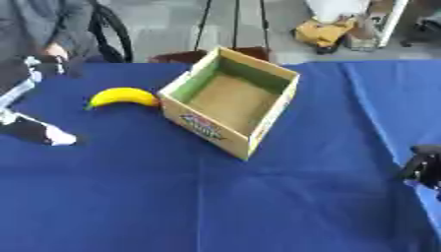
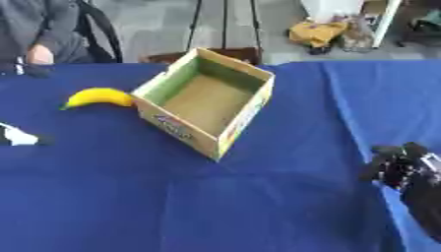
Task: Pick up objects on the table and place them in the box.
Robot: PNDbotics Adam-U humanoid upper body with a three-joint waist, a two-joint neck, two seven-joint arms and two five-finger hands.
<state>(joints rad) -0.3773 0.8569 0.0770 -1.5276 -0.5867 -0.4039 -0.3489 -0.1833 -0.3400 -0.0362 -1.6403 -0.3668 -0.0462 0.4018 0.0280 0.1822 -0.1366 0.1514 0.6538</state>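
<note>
there, the banana [image 1: 122,96] lies touching the open box's [image 1: 268,116] left side; right hand [image 2: 398,167] curled, empty, near right.

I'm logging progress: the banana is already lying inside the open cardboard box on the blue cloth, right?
No. The banana lies on the blue cloth outside the open cardboard box, beside its left wall. The box's inside looks empty, as the left eye view shows.
</note>
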